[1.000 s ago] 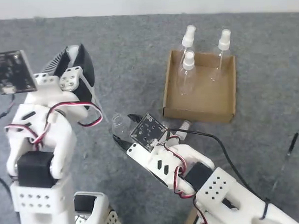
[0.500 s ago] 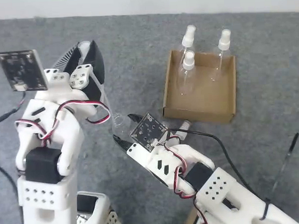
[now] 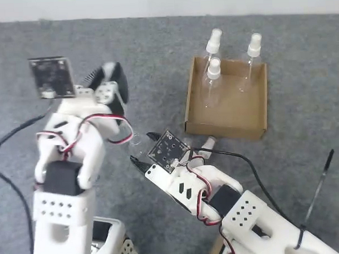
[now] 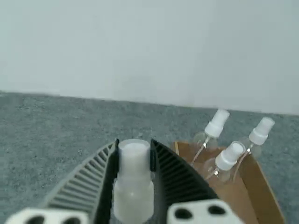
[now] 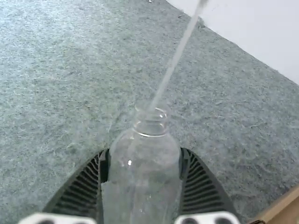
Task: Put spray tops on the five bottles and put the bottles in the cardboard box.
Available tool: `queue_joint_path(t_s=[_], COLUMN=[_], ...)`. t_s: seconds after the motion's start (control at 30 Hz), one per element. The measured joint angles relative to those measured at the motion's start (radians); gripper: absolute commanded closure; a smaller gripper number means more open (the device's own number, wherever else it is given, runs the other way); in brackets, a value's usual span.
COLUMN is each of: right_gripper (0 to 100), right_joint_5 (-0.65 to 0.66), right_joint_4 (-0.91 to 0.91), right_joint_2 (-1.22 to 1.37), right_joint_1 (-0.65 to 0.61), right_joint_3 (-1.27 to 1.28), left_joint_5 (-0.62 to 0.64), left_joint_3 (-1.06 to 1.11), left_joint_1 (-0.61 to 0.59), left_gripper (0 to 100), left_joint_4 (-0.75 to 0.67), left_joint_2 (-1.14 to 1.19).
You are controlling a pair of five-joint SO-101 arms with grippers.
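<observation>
1. Left gripper (image 4: 134, 145): the two ribbed black fingers are squeezed in on a white spray top (image 4: 134, 179). They are parted only by the top's own width, and its head sits right between the tips.
2. In the high view, that left gripper (image 3: 109, 73) is in the upper left of the frame, above the grey carpet (image 3: 155, 49).
3. Right gripper (image 5: 145, 156): the jaws are clamped on both sides of a clear bottle (image 5: 142, 179). The uncapped neck pokes out beyond the fingertips.
4. A thin dip tube (image 5: 174, 65) slants down to that neck, and its lower end meets the bottle's mouth. How far it goes inside, I cannot tell.
5. In the high view, the right gripper (image 3: 140, 146) and its bottle (image 3: 135, 140) sit just left of centre, below the left gripper. The right arm (image 3: 216, 195) runs off toward the lower right corner.
6. Over to the cardboard box (image 3: 225, 126), right of centre in the upper half of the frame. It holds three bottles, each with a white spray top on.
   - The back-left bottle (image 3: 214, 43) stands at the far wall.
   - The back-right bottle (image 3: 253, 47) is also at the far wall.
   - The front bottle (image 3: 212, 75) is just ahead of the back-left one.
7. A small white piece (image 3: 208, 142) lies on the carpet just in front of the box's near wall. It is too small to say what it is.
8. A thin dark stick (image 3: 320, 180) lies at the lower right, its lower end meeting the right arm.
</observation>
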Motion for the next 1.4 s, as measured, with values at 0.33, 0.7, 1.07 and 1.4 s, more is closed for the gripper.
queue_joint_path(t_s=[0.33,0.7,1.07,1.4], right_gripper=[99.2,99.2,99.2,99.2], right_joint_5=[0.0,-0.184,-0.186,-0.186], right_joint_4=[-0.017,-0.044,-0.044,-0.114], right_joint_2=[0.0,0.0,0.0,0.0], right_joint_1=[0.011,0.091,0.097,0.11], right_joint_3=[0.0,0.0,0.006,0.046], left_joint_5=[-0.005,-0.035,-0.092,-0.115], left_joint_3=[0.04,0.081,0.087,0.072], left_joint_1=[0.032,0.152,0.137,0.078], left_gripper=[99,99,88,83], left_joint_4=[0.037,0.083,0.173,0.192], left_joint_2=[0.0,0.002,0.002,-0.071])
